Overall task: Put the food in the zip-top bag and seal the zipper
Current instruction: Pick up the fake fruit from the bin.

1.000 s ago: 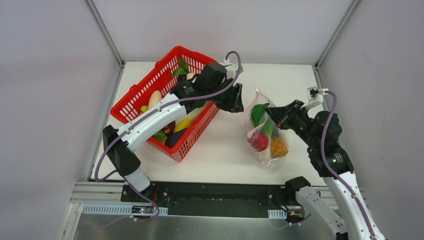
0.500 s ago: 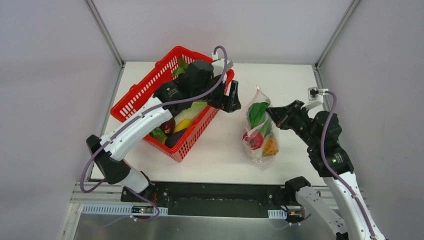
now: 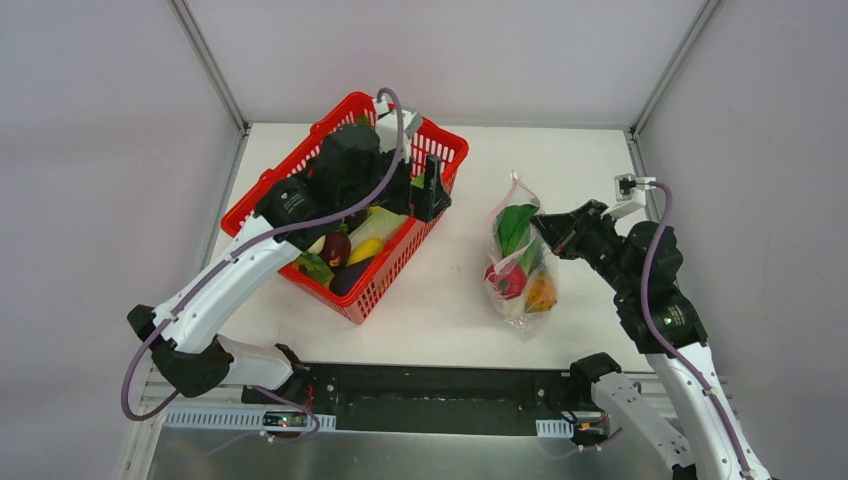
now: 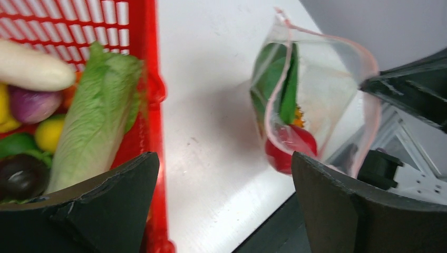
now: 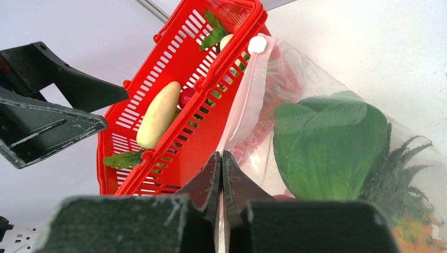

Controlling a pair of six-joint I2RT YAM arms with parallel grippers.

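Observation:
The clear zip-top bag (image 3: 520,262) stands on the white table, holding a green leafy vegetable (image 3: 515,228), a red fruit (image 3: 508,282) and an orange pineapple (image 3: 541,292). My right gripper (image 5: 221,155) is shut on the bag's pink zipper strip (image 5: 248,100) and holds the mouth up. My left gripper (image 3: 432,190) hangs open and empty over the right rim of the red basket (image 3: 300,180), apart from the bag (image 4: 316,89). More food lies in the basket: a dark eggplant (image 3: 350,275), a yellow piece (image 3: 365,248), a pale green lettuce (image 4: 95,121) and a white radish (image 5: 158,113).
The red mesh basket (image 4: 147,79) sits at the table's left and its right rim is close to the bag. White walls with metal rails (image 3: 210,70) enclose the table. A black strip (image 3: 440,400) with the arm bases runs along the near edge.
My left arm has drawn back from the bag toward the basket and its jaws have opened wide. The bag has shifted a little. My right gripper has held still.

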